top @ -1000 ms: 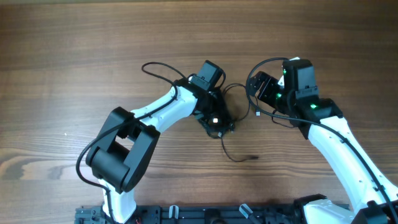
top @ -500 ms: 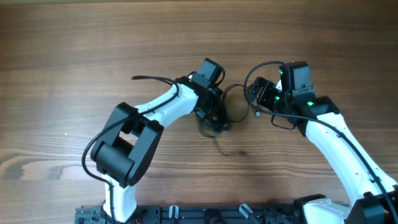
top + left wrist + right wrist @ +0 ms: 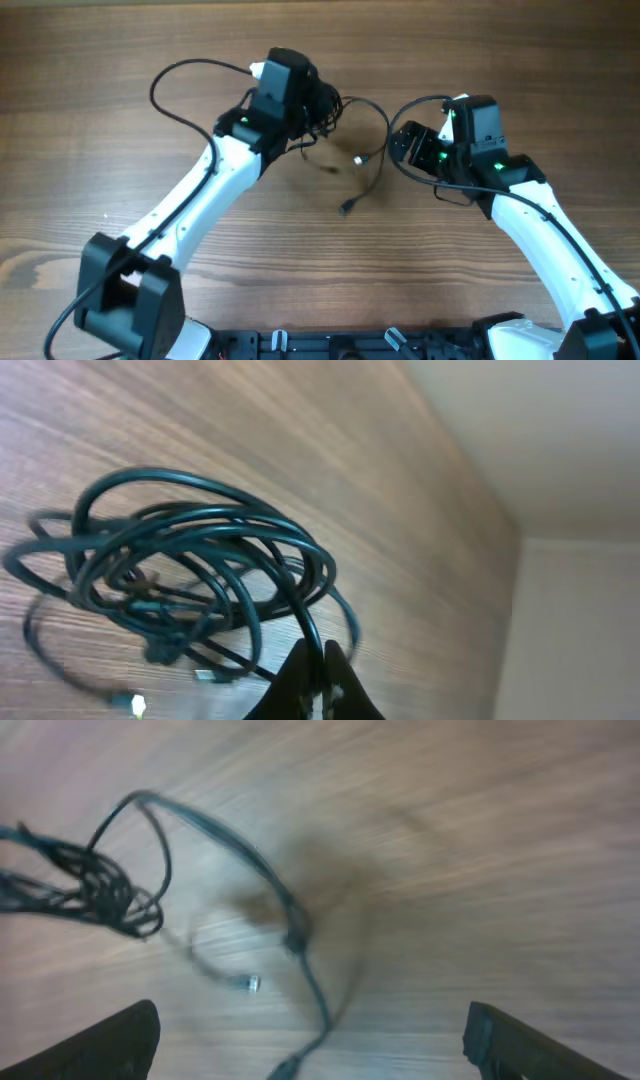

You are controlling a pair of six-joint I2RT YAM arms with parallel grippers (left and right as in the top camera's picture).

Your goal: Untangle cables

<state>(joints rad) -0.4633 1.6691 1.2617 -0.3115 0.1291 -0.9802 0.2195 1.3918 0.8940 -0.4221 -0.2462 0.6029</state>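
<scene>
Left wrist view: left claw (image 3: 319, 666) pinches tangled cables (image 3: 165, 585).

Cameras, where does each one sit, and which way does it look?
Overhead: fixed above the table, looking straight down; the left arm, the right arm and the cables all show.
Left wrist: rides on the left arm, looking past its left end effector, which is shut on a cord; only the tips show.
Right wrist: rides on the right arm, looking down at the wood; its open fingers show in the bottom corners.
Shared: all three views see the tangled cables.
</scene>
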